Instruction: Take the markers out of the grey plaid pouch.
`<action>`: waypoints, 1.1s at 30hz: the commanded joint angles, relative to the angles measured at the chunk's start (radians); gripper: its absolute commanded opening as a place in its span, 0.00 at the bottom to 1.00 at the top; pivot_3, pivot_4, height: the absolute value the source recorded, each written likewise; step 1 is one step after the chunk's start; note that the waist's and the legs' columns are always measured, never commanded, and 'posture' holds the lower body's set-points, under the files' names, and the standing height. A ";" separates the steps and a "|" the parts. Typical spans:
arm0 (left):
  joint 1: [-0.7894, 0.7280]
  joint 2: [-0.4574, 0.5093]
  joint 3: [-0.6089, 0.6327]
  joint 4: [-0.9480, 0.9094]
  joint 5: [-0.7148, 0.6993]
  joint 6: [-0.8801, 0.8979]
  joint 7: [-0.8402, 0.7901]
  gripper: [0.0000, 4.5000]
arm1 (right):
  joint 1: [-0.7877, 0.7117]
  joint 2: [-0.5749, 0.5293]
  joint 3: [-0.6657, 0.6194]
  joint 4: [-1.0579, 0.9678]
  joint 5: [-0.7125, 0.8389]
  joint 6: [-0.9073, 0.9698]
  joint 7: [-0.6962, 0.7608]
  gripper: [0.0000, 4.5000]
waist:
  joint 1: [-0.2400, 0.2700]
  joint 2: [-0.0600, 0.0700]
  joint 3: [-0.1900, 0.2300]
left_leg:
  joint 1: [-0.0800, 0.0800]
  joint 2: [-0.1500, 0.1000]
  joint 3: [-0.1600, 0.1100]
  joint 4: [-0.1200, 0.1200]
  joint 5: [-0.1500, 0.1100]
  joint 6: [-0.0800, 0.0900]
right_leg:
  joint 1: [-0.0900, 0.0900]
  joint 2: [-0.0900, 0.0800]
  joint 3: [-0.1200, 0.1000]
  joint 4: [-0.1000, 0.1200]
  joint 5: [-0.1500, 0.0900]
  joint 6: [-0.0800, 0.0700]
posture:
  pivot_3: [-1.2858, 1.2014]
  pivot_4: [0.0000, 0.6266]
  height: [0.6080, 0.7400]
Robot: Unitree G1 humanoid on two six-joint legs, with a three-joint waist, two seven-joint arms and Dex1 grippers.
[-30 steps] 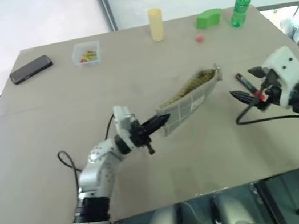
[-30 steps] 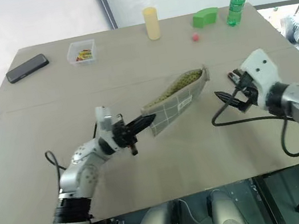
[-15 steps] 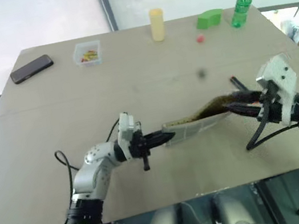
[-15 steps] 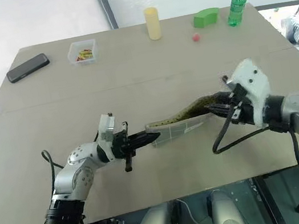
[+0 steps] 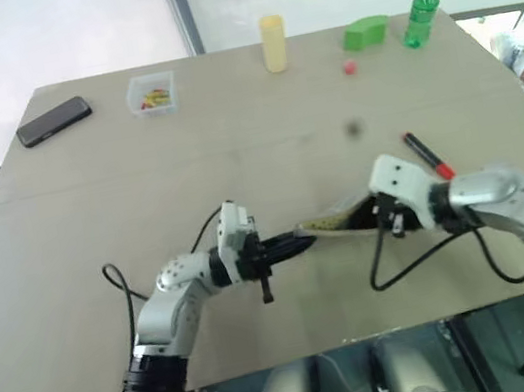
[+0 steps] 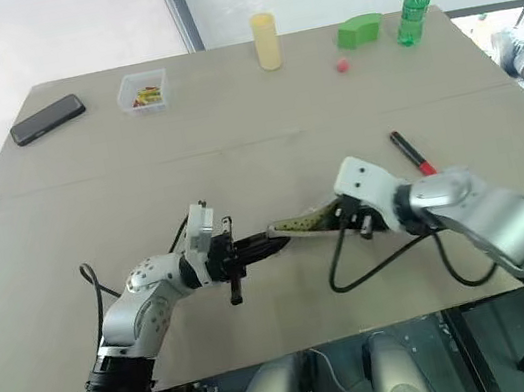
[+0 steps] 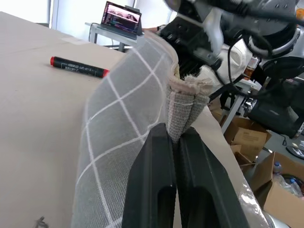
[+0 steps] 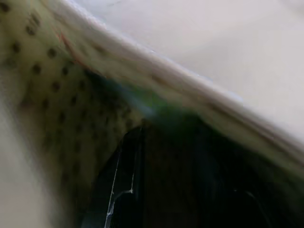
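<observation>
Grey plaid pouch [image 7: 124,123] pinched by left claw [image 7: 174,142]; right claw [image 5: 384,218] tips hidden inside, state unclear.

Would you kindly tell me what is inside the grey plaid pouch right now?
The right gripper reaches into the grey plaid fabric pouch, whose olive dotted lining shows. A green blur lies deeper inside; whether markers remain is hidden.

My robot's two arms were shiny silver with white blocks at the wrists. Each gripper, the left gripper [image 5: 296,245] too, had black fingers. Black cables looped beside both arms.
</observation>
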 commanded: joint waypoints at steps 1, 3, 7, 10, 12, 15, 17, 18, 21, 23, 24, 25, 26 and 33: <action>-0.024 -0.007 0.001 -0.070 -0.036 0.046 0.028 0.00 | -0.026 0.022 0.055 0.040 -0.119 -0.162 0.007 0.33 | 0.000 0.000 0.000 | 0.000 0.000 0.000 0.000 0.000 0.000 | 0.000 0.000 0.000 0.000 0.000 0.000 | 0.52 0.24 1.00; -0.043 -0.009 0.008 -0.085 -0.048 0.080 0.049 0.00 | -0.022 0.032 0.093 0.060 -0.201 -0.269 0.007 0.37 | 0.000 0.000 0.000 | 0.000 -0.001 0.000 0.000 0.001 -0.002 | 0.000 0.000 0.000 0.000 0.000 0.000 | 0.52 0.24 1.00; -0.071 -0.010 0.010 -0.108 -0.064 0.128 0.077 0.00 | -0.019 0.055 0.152 0.118 -0.349 -0.413 -0.006 0.72 | -0.002 0.000 0.000 | 0.001 0.000 0.000 0.000 0.002 -0.003 | 0.000 0.001 -0.002 0.001 0.000 0.000 | 0.52 0.24 1.00; -0.082 -0.013 0.007 -0.129 -0.072 0.152 0.092 0.00 | -0.009 0.083 0.174 0.164 -0.431 -0.510 -0.013 0.99 | -0.003 0.000 0.000 | 0.001 0.000 0.000 0.000 0.003 -0.004 | 0.000 0.002 -0.003 0.002 0.000 0.000 | 0.52 0.24 1.00; -0.082 -0.016 0.006 -0.135 -0.074 0.158 0.096 0.00 | 0.000 0.095 0.180 0.189 -0.466 -0.563 0.000 0.99 | -0.002 0.000 0.000 | 0.001 0.000 0.001 0.000 0.003 -0.005 | 0.000 0.002 -0.003 0.002 0.000 0.000 | 0.52 0.24 1.00; -0.076 -0.019 0.004 -0.134 -0.072 0.157 0.092 0.00 | 0.010 0.102 0.191 0.233 -0.525 -0.639 0.011 0.99 | -0.001 0.000 0.000 | 0.001 0.000 0.001 0.000 0.003 -0.005 | 0.000 0.003 -0.003 0.002 0.000 0.000 | 0.52 0.24 1.00; -0.070 -0.020 0.003 -0.130 -0.070 0.151 0.087 0.00 | 0.016 0.107 0.195 0.262 -0.558 -0.679 0.021 0.99 | -0.001 0.000 0.000 | 0.001 -0.001 0.001 0.000 0.003 -0.005 | 0.000 0.004 -0.003 0.002 0.000 0.000 | 0.52 0.24 1.00; -0.066 -0.020 0.003 -0.127 -0.070 0.147 0.083 0.00 | 0.017 0.112 0.198 0.280 -0.574 -0.703 0.025 0.99 | -0.002 0.000 0.000 | 0.001 -0.001 0.001 0.000 0.003 -0.005 | 0.000 0.004 -0.003 0.002 0.000 0.000 | 0.52 0.24 1.00; -0.052 -0.021 0.000 -0.106 -0.059 0.124 0.069 0.00 | 0.020 0.136 0.212 0.351 -0.626 -0.760 0.029 0.99 | -0.002 0.000 0.000 | 0.002 0.000 0.001 0.000 0.003 -0.005 | 0.000 0.004 -0.002 0.002 0.000 0.000 | 0.52 0.24 1.00; -0.040 -0.022 -0.003 -0.094 -0.051 0.107 0.062 0.00 | 0.020 0.153 0.219 0.405 -0.659 -0.783 0.033 0.99 | -0.003 0.000 0.000 | 0.002 0.000 0.001 0.000 0.003 -0.005 | 0.000 0.004 -0.002 0.002 0.000 0.000 | 0.52 0.24 1.00; -0.033 -0.023 -0.004 -0.091 -0.048 0.099 0.060 0.00 | 0.022 0.160 0.221 0.430 -0.671 -0.791 0.039 0.99 | -0.003 0.000 0.000 | 0.002 0.000 0.001 0.000 0.003 -0.005 | 0.000 0.004 -0.002 0.002 0.000 0.000 | 0.52 0.24 1.00; -0.025 -0.024 -0.005 -0.087 -0.045 0.091 0.057 0.00 | 0.024 0.164 0.224 0.454 -0.680 -0.789 0.054 0.99 | -0.003 -0.001 -0.001 | 0.003 0.000 0.001 0.000 0.003 -0.005 | 0.000 0.004 -0.002 0.002 0.000 0.000 | 0.52 0.24 1.00; -0.017 -0.024 -0.006 -0.083 -0.042 0.082 0.054 0.00 | 0.031 0.167 0.222 0.465 -0.675 -0.768 0.079 0.99 | -0.004 -0.001 -0.002 | 0.003 0.000 0.001 0.000 0.003 -0.005 | 0.001 0.004 -0.002 0.002 0.000 0.000 | 0.52 0.24 1.00; 0.035 -0.022 -0.001 -0.040 -0.026 0.009 0.031 0.00 | 0.022 0.170 0.167 0.425 -0.614 -0.657 0.231 0.99 | 0.000 -0.002 -0.002 | 0.009 0.000 0.001 0.000 -0.001 -0.003 | 0.007 0.003 -0.002 0.002 0.000 0.000 | 0.52 0.24 1.00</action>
